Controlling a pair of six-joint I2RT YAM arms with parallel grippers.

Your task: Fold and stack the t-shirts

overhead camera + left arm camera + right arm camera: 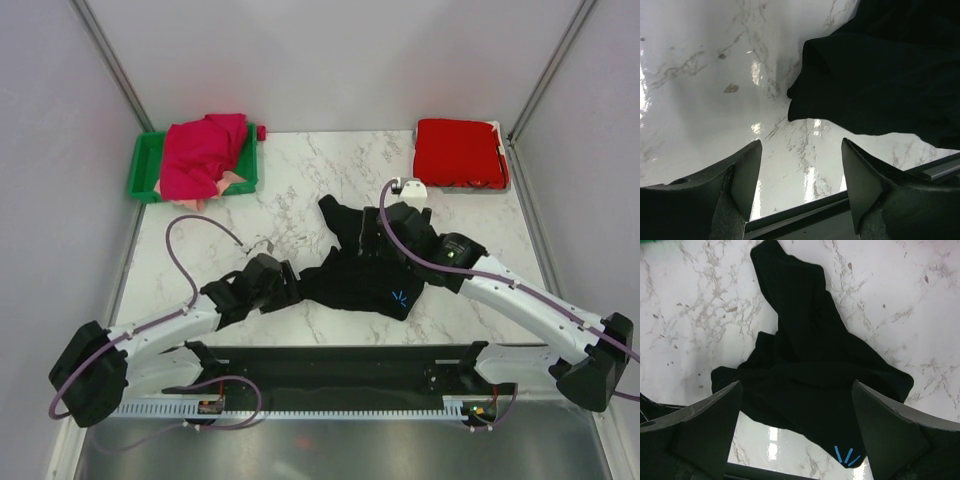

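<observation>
A black t-shirt (360, 268) lies crumpled in the middle of the marble table, its light-blue starburst logo (402, 297) at the near right corner. My left gripper (290, 281) sits at the shirt's left edge, open, with only bare table between its fingers (747, 172); the black cloth (880, 75) is just ahead of it. My right gripper (383, 238) hovers over the shirt, open wide, with the black cloth (805, 365) and the logo (847, 456) below it and nothing held. A folded red t-shirt (458, 150) lies at the back right.
A green bin (143, 165) at the back left holds a magenta tee (203, 152) heaped over a peach one (233, 179). White walls close in the table on three sides. A dark rail (340, 365) runs along the near edge between the arm bases.
</observation>
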